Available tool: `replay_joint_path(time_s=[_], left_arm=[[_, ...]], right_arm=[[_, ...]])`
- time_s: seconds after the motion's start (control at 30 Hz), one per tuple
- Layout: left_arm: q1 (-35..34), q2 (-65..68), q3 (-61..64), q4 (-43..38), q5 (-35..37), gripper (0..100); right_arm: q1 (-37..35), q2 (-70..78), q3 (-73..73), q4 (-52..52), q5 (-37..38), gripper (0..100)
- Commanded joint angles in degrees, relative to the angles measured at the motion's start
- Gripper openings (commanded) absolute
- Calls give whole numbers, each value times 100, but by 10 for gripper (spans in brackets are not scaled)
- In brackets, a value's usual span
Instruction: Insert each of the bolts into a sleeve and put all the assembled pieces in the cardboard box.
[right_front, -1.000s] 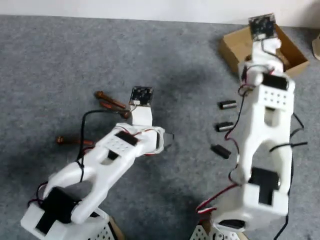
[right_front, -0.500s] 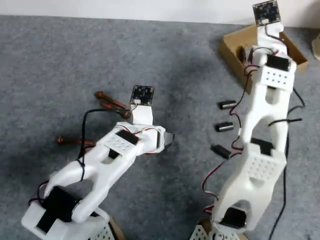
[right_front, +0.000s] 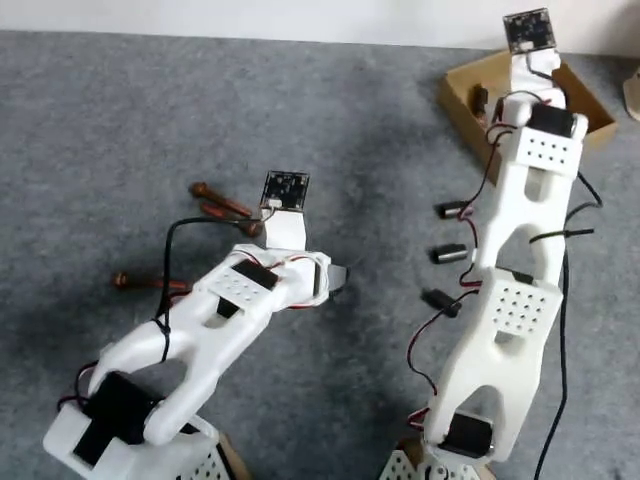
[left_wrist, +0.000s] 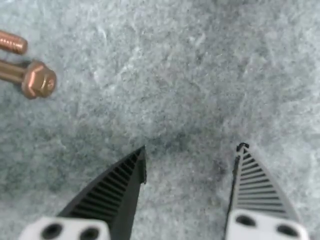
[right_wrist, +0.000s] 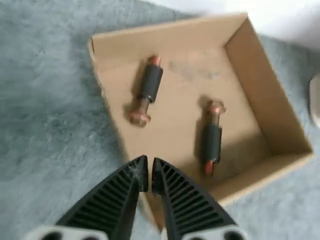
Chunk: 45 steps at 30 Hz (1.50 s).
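So the cardboard box (right_wrist: 256, 75) has the right gripper (right_wrist: 149, 167) hanging over its edge, jaws nearly together, empty I think. The left gripper (left_wrist: 192, 148) sits spread wide, empty. Two assembled pieces (right_wrist: 150, 80) lie in the box; three sleeves (right_front: 455, 210) and the bolts (right_front: 222, 201) wait outside, so next: grab a bolt.

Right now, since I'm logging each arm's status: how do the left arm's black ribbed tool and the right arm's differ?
The left tool is wide open; the right tool is shut on nothing. The left tool hangs over grey carpet near a copper flanged bolt; the right tool hangs at the rim of the brown cardboard box. Both are black, ribbed and pointed.
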Motion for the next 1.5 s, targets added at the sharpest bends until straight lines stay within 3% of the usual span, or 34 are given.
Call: replay_joint_path(time_s=[0.0,0.37,0.53,0.73,0.97,1.17,1.47], left_arm=[[-57,-22,-295,9,9,273],[-57,-22,-277,9,9,273],[-57,-22,-268,9,9,273],[-57,-22,-268,9,9,273],[-40,-22,-286,9,9,273],[-48,-22,-277,9,9,273],[-40,-22,-277,9,9,273]], right_arm=[[-84,-145,-734,963,-185,5],[-180,-110,-1402,3530,-325,5],[-163,-110,-1349,3618,-536,5],[-198,-154,-734,3626,387,5],[-347,-101,576,3600,-466,5],[-541,-119,840,3600,1090,5],[-444,-136,831,3609,2233,7]])
